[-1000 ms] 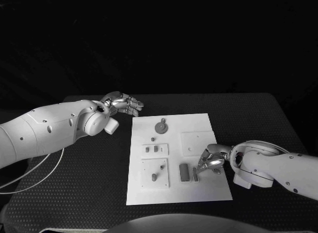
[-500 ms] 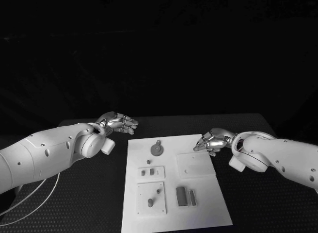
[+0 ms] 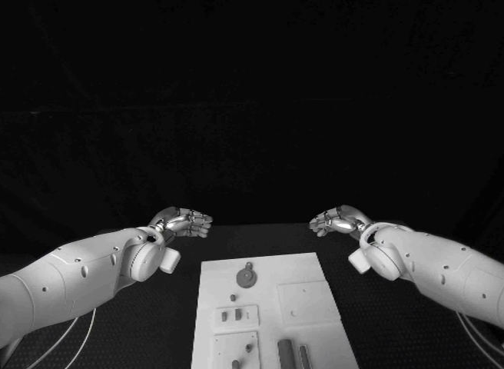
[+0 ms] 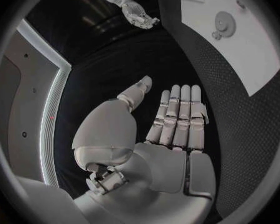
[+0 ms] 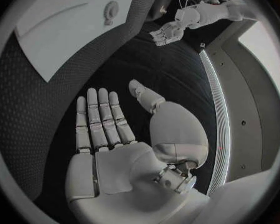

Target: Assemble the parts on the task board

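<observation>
The task board lies low in the middle of the head view, running off the bottom edge. My left hand hangs above its upper-left corner, my right hand above its upper-right corner, both beyond the far edge, well apart. On the board, a round part sits near the top, bar-shaped parts at the bottom edge.

Glossy metal left hand, smooth matt white task board, rough woven black table
</observation>
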Controlling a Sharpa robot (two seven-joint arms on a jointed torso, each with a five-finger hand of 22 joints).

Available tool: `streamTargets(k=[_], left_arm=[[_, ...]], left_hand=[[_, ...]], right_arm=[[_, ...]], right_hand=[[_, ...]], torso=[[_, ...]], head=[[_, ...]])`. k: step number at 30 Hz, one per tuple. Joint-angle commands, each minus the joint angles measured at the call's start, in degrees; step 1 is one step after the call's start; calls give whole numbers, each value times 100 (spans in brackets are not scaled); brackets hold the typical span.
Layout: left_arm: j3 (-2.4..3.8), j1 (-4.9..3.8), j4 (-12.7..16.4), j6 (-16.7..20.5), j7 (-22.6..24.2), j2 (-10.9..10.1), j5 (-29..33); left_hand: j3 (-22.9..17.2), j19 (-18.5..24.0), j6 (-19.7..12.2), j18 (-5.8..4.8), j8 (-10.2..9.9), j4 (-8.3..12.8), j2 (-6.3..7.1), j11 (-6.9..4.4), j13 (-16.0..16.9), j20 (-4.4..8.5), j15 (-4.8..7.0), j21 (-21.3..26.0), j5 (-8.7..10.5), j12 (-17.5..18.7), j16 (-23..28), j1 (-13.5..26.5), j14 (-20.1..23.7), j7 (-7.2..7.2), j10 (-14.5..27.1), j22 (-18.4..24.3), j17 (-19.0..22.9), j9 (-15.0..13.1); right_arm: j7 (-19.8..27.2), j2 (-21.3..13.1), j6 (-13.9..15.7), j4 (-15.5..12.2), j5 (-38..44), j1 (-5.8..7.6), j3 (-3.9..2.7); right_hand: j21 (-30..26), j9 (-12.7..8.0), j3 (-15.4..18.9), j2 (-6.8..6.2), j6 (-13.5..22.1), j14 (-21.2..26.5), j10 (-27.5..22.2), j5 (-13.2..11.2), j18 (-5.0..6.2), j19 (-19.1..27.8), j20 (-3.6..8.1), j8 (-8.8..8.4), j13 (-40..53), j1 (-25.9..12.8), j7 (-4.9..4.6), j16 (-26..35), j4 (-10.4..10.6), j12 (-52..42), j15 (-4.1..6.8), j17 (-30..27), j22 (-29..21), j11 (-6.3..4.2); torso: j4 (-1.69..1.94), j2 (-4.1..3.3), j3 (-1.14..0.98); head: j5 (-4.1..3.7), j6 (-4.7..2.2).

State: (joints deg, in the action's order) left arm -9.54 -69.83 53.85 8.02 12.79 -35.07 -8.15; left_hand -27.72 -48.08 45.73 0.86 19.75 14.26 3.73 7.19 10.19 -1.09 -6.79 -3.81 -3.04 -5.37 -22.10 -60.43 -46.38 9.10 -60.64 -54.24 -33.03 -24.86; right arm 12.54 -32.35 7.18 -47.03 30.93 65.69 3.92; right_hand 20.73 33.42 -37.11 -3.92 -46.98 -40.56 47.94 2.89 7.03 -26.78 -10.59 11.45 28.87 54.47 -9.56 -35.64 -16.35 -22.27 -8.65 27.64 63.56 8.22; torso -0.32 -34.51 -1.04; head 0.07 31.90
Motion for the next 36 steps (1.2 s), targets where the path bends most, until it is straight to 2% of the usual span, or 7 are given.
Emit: streamTargets(k=[1, 11, 12, 13, 14, 15, 36], left_arm=[[13, 56, -259, -81, 242, 138, 314], [20, 210, -502, -302, 265, 243, 386], [14, 207, -520, -77, 133, 226, 259], [15, 208, -514, -72, 135, 224, 259], [19, 211, -497, -57, 142, 219, 262], [25, 216, -468, -32, 153, 211, 266], [734, 789, 2644, 2747, 1334, -684, 685]], left_hand=[[-7, 213, -125, -86, -76, 35, -24, 48, -114, -81, -85, 35, -2, 160, 237, 74, 265, 3, 240, 129, 106, 38], [-4, 581, -242, -86, -134, 67, -39, 9, -300, -228, -150, 22, 4, 141, 501, 184, 508, -53, 471, 495, 250, 55], [2772, 4808, -4573, -86, -1975, -1426, -373, -719, -1019, 109, 679, 381, 304, 537, 2210, 1915, 4638, -910, 6064, 5424, 3303, 2486], [2772, 4808, -4573, -86, -1975, -1426, -373, -719, -1019, 109, 679, 381, 304, 537, 2210, 1959, 4638, -910, 6064, 5424, 3303, 2486], [2772, 4808, -4573, -86, -1975, -1426, -373, -719, -1019, 109, 679, 381, 304, 537, 2210, 6043, 4638, -910, 6064, 5424, 3303, 2486], [2772, 4808, -4573, -86, -1975, -1426, -373, -719, -1019, 109, 679, 381, 304, 537, 2210, 6043, 4638, -910, 6064, 5424, 3303, 2486], [2772, 4808, -4573, -86, -1975, -1426, -373, -719, -1019, 109, 679, 381, 304, 537, 2210, 6043, 4638, -910, 6064, 5424, 3303, 2486]], right_arm=[[495, 126, -312, 214, -592, -113, -75], [566, 199, -385, 288, -690, -230, -214], [367, 186, -214, 290, -533, -216, -210], [369, 184, -209, 284, -536, -216, -211], [374, 179, -195, 267, -546, -217, -211], [382, 170, -170, 238, -562, -220, -212], [1319, -809, 2524, -2921, -2326, -452, -338]], right_hand=[[-233, -34, 116, 102, 97, 17, 154, 0, -56, 102, -54, 7, -585, 58, 22, 483, -1, 452, -23, -283, -130, 2], [-513, -155, 286, 164, 184, -222, 484, -1, 57, -138, -108, 89, -1400, 63, -22, 928, 36, 918, -28, -593, -298, 40], [-2073, -3342, 3711, 392, 4698, 4056, -4794, -289, -703, 2678, 1059, -1145, -2887, -5447, 956, 3564, 1635, 2227, 865, -2764, -2113, -822], [-2073, -3342, 3711, 392, 4698, 4056, -4794, -289, -703, 2678, 1059, -1145, -2887, -5447, 956, 3564, 1635, 2227, 865, -2764, -2167, -822], [-2073, -3342, 3711, 392, 4698, 4056, -4794, -289, -703, 2678, 1059, -1145, -2887, -5447, 956, 3564, 1635, 2227, 865, -2764, -2288, -822], [-2073, -3342, 3711, 392, 4698, 4056, -4794, -289, -703, 2678, 1059, -1145, -2887, -5447, 956, 3564, 1635, 2227, 865, -2764, -6356, -822], [-2073, -3342, 3711, 392, 4698, 4056, -4794, -289, -703, 2678, 1059, -1145, -2887, -5447, 956, 3564, 1635, 2227, 865, -2764, -6356, -822]], torso=[[-21, 131, -4], [-29, 227, -87], [-25, 189, -52], [-25, 190, -50], [-24, 193, -47], [-21, 198, -41], [32, 333, 104]], head=[[47, -115], [125, -111], [105, -144], [105, -142], [102, -133], [98, -119], [-7, 247]])
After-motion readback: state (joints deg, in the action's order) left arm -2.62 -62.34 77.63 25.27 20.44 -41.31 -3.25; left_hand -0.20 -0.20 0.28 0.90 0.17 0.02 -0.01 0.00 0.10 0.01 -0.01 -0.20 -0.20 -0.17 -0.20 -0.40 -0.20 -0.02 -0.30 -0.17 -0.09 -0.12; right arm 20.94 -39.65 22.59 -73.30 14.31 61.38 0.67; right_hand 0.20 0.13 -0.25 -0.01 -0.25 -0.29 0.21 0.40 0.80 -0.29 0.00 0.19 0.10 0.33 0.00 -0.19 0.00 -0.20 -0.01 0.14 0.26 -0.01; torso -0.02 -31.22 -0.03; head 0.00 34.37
